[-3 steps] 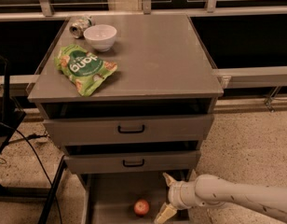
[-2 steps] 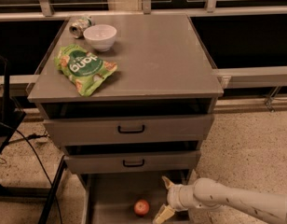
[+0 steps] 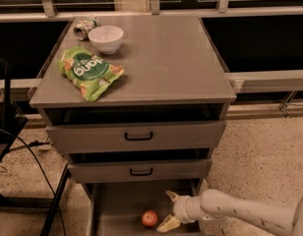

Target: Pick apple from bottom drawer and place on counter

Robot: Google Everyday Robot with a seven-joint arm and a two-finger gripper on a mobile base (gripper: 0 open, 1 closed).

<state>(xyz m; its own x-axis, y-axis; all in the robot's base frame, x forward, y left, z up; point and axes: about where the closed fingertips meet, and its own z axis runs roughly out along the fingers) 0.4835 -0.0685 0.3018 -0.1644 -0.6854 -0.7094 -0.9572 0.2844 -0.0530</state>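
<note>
Standing centre: grey cabinet (image 3: pixel 141 136), tabletop (image 3: pixel 181 68) above three drawers. Upper two drawers, black handles, slightly ajar. Bottom drawer (image 3: pixel 112 205) pulled out, holds one thing only: apple (image 3: pixel 149 218). Arm (image 3: pixel 240 213) enters low from right. Gripper (image 3: pixel 167 210) inside bottom drawer, right part; jaws spread wide, holding nothing, lower finger just right of apple, contact unclear. On tabletop's left side: green bag (image 3: pixel 88 73), white bowl (image 3: pixel 106 38), can (image 3: pixel 85 27) just behind bowl. Apple rests on drawer floor.
</note>
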